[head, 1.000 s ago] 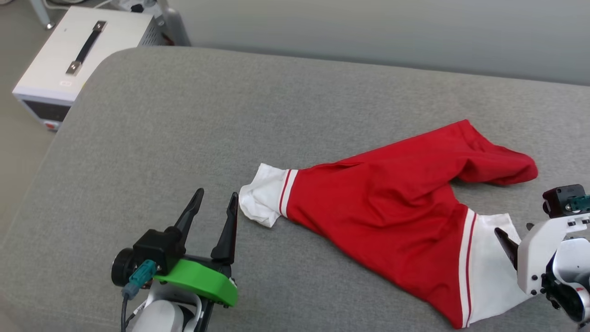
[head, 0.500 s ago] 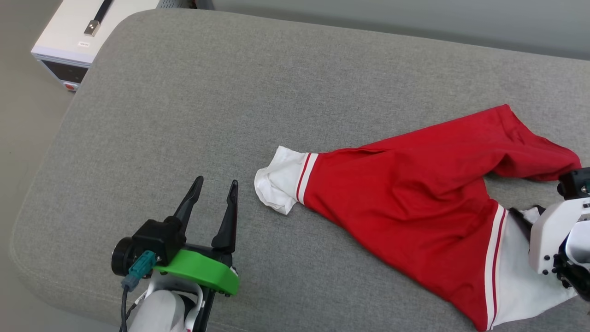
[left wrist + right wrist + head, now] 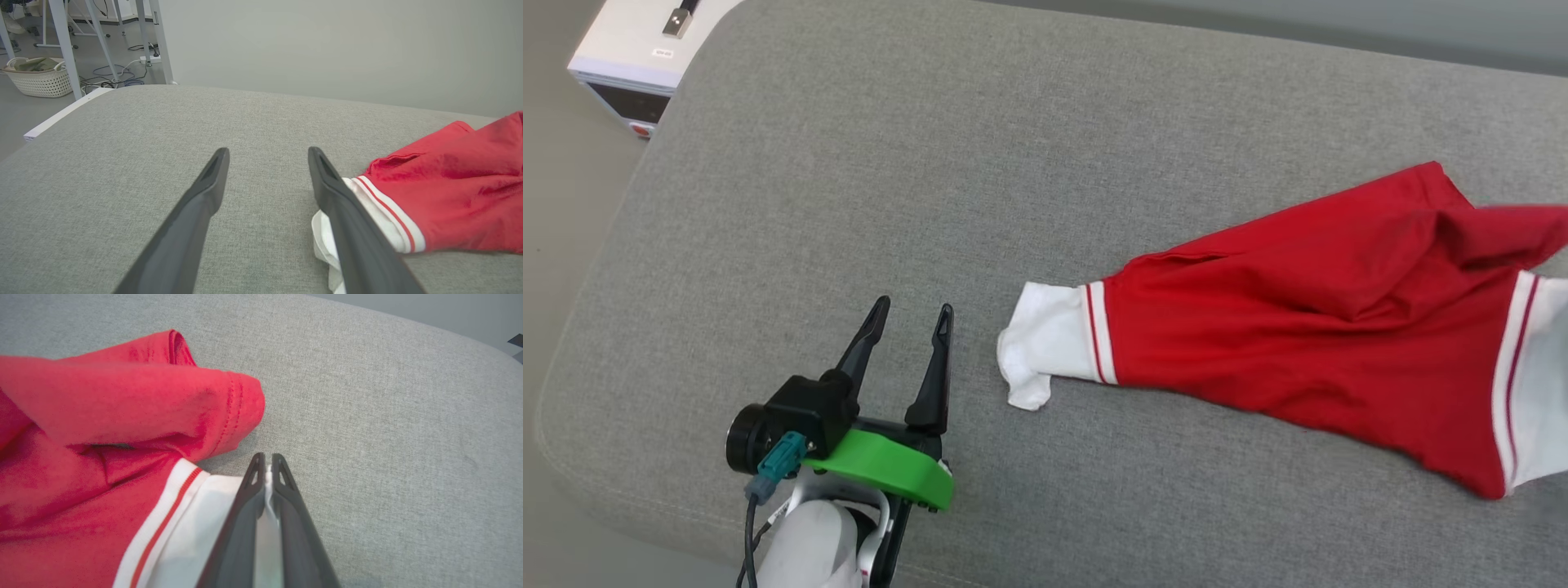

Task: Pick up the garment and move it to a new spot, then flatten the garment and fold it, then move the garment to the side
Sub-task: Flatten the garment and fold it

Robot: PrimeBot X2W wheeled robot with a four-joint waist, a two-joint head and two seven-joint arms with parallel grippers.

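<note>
The garment [image 3: 1307, 343], a red jersey T-shirt with white sleeves and striped trim, lies rumpled on the grey cushion [image 3: 931, 188], running off the head view's right edge. One white sleeve [image 3: 1045, 343] points left toward my left gripper [image 3: 911, 318], which stands open just beside it, nothing between its fingers. In the left wrist view that sleeve [image 3: 367, 204] sits just right of the right finger [image 3: 339, 204]. In the right wrist view my right gripper [image 3: 265, 457] is shut on the other white sleeve [image 3: 196, 522], white cloth pinched between its fingers. The garment's lettering is hidden.
A white box-shaped unit [image 3: 629, 49] stands on the floor past the cushion's far left corner. A white basket [image 3: 39, 75] and metal stand legs [image 3: 65, 45] are on the floor beyond. A pale wall [image 3: 327, 49] backs the cushion.
My right gripper has shut on the white sleeve at the garment's right end, and that end has shifted right. The head camera has tilted down. My left gripper has stayed open and still.
</note>
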